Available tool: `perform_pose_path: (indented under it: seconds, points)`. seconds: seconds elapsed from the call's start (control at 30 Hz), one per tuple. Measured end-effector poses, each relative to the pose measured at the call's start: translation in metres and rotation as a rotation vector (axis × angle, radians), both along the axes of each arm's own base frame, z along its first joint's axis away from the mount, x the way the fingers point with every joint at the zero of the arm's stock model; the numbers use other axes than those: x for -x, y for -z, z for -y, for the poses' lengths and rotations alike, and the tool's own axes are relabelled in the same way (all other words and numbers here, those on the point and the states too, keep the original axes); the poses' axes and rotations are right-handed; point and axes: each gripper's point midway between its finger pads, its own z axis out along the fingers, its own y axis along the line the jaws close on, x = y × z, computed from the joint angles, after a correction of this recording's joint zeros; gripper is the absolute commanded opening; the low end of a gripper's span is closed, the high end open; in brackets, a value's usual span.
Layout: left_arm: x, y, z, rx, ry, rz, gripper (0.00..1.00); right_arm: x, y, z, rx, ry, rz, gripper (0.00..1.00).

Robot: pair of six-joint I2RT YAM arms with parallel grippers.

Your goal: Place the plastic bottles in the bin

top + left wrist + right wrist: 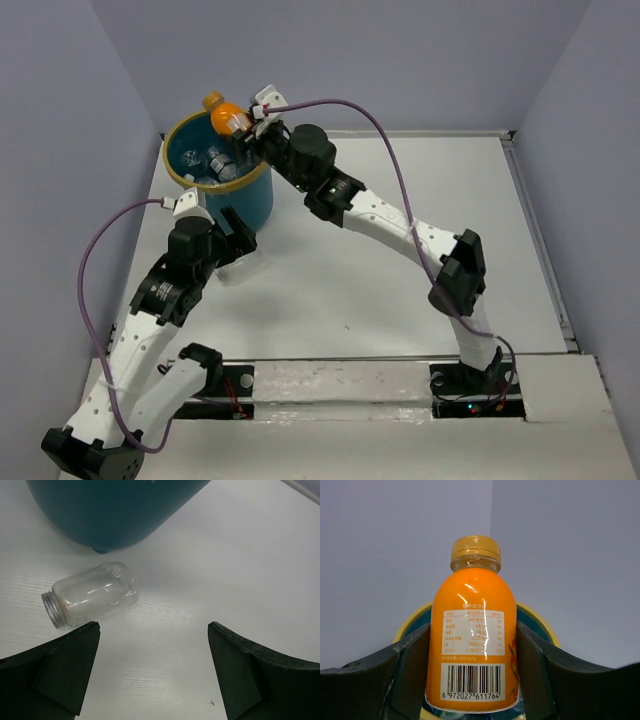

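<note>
The teal bin [255, 196] with a yellow rim stands at the table's far left; clear bottles [218, 162] lie inside it. My right gripper [250, 125] is shut on the orange bottle [226, 115] and holds it over the bin's far rim. In the right wrist view the orange bottle [472, 640] sits between both fingers, above the rim [412, 620]. My left gripper [154, 667] is open and empty, well above the table beside the bin's wall [115, 510]. A clear bottle [90, 594] with a grey threaded neck lies on its side between that gripper and the bin.
The table's raised right edge [535, 230] runs along the far right. A grey wall rises just behind the bin. A purple cable [350, 105] arcs over the right arm.
</note>
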Motion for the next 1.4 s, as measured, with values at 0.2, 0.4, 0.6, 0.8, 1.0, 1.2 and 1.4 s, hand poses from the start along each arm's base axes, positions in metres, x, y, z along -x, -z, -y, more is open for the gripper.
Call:
perform_pose_path:
  seconds: [0.2, 0.4, 0.6, 0.8, 1.0, 1.2, 1.4]
  points:
    - [-0.006, 0.026, 0.005, -0.031, 0.013, -0.104, 0.99, -0.028, 0.022, -0.037, -0.022, -0.003, -0.003, 0.88]
    - [-0.004, 0.041, 0.005, -0.062, 0.019, -0.167, 0.99, -0.031, 0.055, -0.046, 0.027, -0.020, -0.055, 0.91]
    - [-0.006, 0.066, 0.009, -0.131, 0.079, -0.265, 0.99, 0.000, 0.048, -0.006, 0.034, -0.030, -0.097, 0.91]
    - [-0.015, 0.080, 0.015, -0.211, 0.161, -0.345, 0.99, 0.074, 0.009, 0.086, -0.111, -0.068, -0.106, 0.90]
    - [-0.028, 0.098, 0.020, -0.321, 0.239, -0.419, 0.99, 0.120, 0.007, 0.152, -0.220, -0.068, -0.120, 0.89]
    - [-0.028, 0.135, 0.029, -0.453, 0.307, -0.529, 0.99, 0.148, 0.025, 0.202, -0.256, -0.036, -0.147, 0.89]
    - [-0.030, 0.153, 0.034, -0.561, 0.325, -0.587, 0.99, 0.173, 0.004, 0.242, -0.344, -0.034, -0.113, 0.89]
